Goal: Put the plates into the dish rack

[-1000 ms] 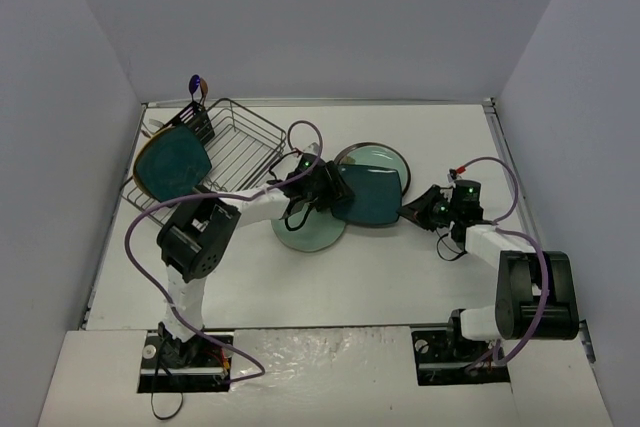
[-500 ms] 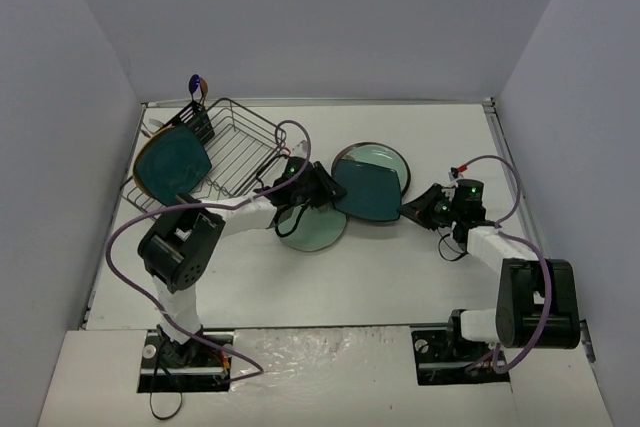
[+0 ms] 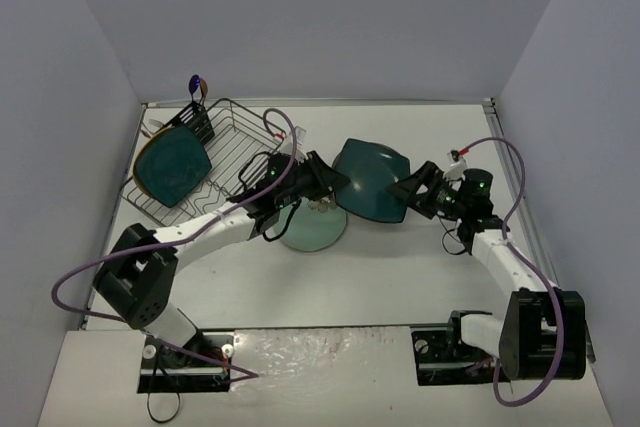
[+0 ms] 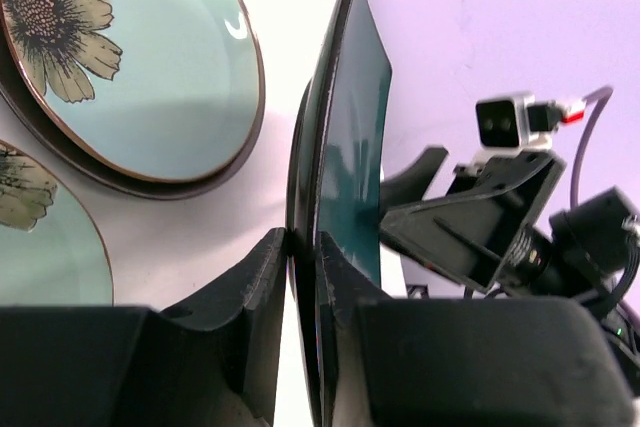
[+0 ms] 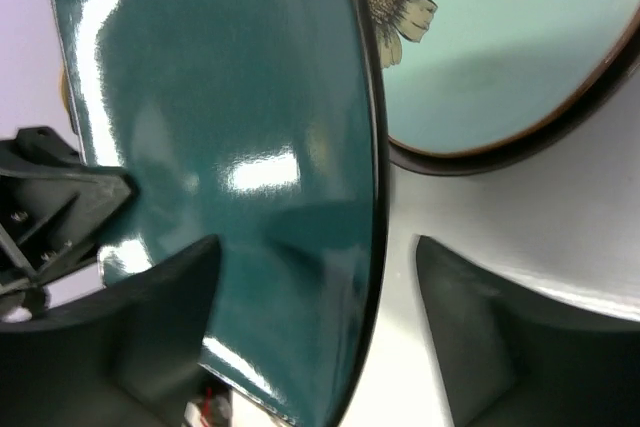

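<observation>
A rounded-square teal plate stands tilted on edge above the table's middle. My left gripper is shut on its left rim; in the left wrist view the jaws pinch the thin edge of the plate. My right gripper is open, its fingers astride the plate's right edge without closing. A pale green flower plate lies on the table below. The dish rack stands at the back left, with another teal plate leaning in it.
The black cutlery basket sits at the rack's far corner. In the left wrist view a flower plate rests on a dark-rimmed one, beside another flower plate. White walls close in the table on three sides.
My left gripper has closed on the teal plate's left rim and raised it to a tilt. The right gripper has opened. The left arm has swung out leftward.
</observation>
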Action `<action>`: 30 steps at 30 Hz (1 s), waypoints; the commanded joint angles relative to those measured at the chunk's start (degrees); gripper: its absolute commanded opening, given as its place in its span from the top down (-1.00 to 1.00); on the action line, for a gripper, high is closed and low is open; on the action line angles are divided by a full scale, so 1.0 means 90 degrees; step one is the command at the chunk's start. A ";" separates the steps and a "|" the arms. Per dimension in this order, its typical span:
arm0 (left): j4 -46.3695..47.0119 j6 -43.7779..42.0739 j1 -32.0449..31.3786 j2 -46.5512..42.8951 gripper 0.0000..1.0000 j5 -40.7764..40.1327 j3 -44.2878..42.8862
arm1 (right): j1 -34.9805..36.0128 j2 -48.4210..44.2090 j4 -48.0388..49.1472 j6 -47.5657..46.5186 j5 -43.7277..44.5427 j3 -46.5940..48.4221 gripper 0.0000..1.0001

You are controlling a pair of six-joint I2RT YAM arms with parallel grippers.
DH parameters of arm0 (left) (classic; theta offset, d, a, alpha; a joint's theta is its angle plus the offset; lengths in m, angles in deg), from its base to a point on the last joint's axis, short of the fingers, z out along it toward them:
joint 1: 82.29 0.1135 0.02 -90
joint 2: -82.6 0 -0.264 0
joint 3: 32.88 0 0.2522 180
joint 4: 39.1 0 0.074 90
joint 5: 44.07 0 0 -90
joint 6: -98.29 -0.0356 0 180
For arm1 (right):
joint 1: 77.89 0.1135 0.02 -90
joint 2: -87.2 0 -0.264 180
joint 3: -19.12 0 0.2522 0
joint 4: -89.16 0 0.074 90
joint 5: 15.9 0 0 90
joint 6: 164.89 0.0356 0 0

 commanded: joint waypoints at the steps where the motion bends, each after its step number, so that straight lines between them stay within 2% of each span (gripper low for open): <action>1: 0.0196 -0.0634 -0.0023 -0.1242 1.00 -0.0113 -0.0668 | 0.0030 -0.0352 0.0292 -0.0023 -0.0264 0.0378 -0.65; 7: -0.1751 -0.2269 0.0029 -0.1874 1.00 -0.1091 -0.1237 | 0.0069 -0.0697 0.1032 0.0381 -0.0451 0.0394 -0.99; 12: -0.2739 -0.3565 0.0116 -0.2234 1.00 -0.1775 -0.1564 | 0.0315 -0.0917 0.1631 0.0434 -0.0548 0.0491 -1.00; 18: -0.4331 -0.5502 0.0535 -0.2718 1.00 -0.2517 -0.2329 | 0.0515 -0.1008 0.1328 -0.0084 -0.0486 0.0436 -1.00; 22: -0.5169 -0.6673 0.1095 -0.3057 1.00 -0.2537 -0.2859 | 0.0547 -0.1001 0.1260 -0.0267 -0.0492 0.0240 -1.00; 24: -0.5432 -0.7526 0.1704 -0.3159 1.00 -0.2280 -0.3147 | 0.0548 -0.0962 0.1255 -0.0307 -0.0492 0.0157 -1.00; 27: -0.5815 -0.8220 0.2291 -0.3115 1.00 -0.1891 -0.3517 | 0.0568 -0.0893 0.1342 -0.0276 -0.0532 0.0051 -1.00; 30: -0.5765 -0.8750 0.3006 -0.3031 1.00 -0.1368 -0.3567 | 0.0609 -0.0861 0.1429 -0.0226 -0.0579 0.0002 -1.00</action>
